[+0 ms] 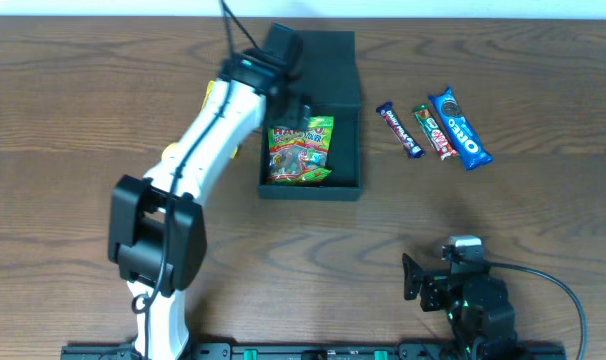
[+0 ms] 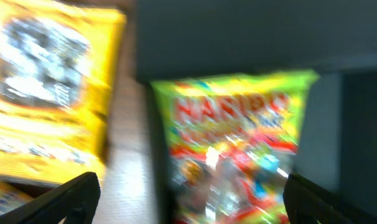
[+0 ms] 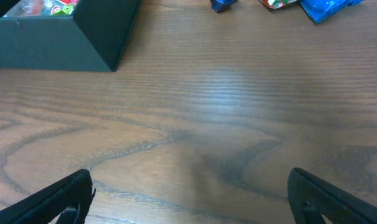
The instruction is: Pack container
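Observation:
The dark teal container (image 1: 345,110) stands open at the table's middle back, its flap lid (image 1: 328,48) folded away. A green Haribo packet (image 1: 301,152) lies inside; in the blurred left wrist view the Haribo packet (image 2: 235,143) fills the middle. My left gripper (image 1: 288,100) hovers over the container's left wall (image 2: 152,149), open and empty (image 2: 191,199). My right gripper (image 1: 423,280) is open and empty (image 3: 188,199) above bare table at the front right. The container's near corner (image 3: 64,37) shows in the right wrist view.
A yellow packet (image 2: 48,93) lies left of the container, mostly hidden under my left arm (image 1: 209,95). Right of the container lie a dark blue bar (image 1: 399,130), a green-and-red bar (image 1: 434,131) and a blue Oreo pack (image 1: 459,127).

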`<action>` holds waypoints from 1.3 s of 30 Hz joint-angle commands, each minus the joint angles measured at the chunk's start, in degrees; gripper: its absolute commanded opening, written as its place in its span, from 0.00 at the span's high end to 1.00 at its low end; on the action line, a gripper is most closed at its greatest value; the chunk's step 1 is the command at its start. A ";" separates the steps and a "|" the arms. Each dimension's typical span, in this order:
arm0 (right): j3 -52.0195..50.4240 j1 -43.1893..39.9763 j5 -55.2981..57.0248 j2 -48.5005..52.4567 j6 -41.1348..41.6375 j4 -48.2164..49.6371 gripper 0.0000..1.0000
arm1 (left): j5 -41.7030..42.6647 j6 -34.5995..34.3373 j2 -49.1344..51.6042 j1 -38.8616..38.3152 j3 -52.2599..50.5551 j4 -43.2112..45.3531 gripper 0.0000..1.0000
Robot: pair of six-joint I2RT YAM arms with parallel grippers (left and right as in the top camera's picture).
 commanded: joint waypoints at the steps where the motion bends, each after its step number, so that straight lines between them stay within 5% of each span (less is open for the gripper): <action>1: -0.22 -0.50 -0.04 -0.31 -0.57 -0.11 0.01 | -0.26 6.88 -1.64 5.16 0.33 1.70 0.05; 8: -0.22 -0.50 -0.04 -0.31 -0.57 -0.11 0.01 | 1.99 9.53 -1.60 16.24 0.33 5.05 0.05; 16: -0.22 -0.50 -0.92 -0.31 1.07 5.44 0.01 | 9.27 25.03 1.07 19.06 0.20 6.75 0.05; 25: -0.24 -0.52 -12.63 -0.31 45.77 16.24 0.01 | 9.33 28.52 9.49 18.88 0.20 6.36 0.05; 30: -0.24 -0.57 -12.26 -0.31 47.01 27.17 0.01 | 9.29 28.65 12.63 18.84 0.20 7.72 0.00; 39: -0.13 -0.92 -7.80 -0.31 44.63 30.16 0.19 | 10.73 28.20 16.37 18.84 0.20 6.10 0.44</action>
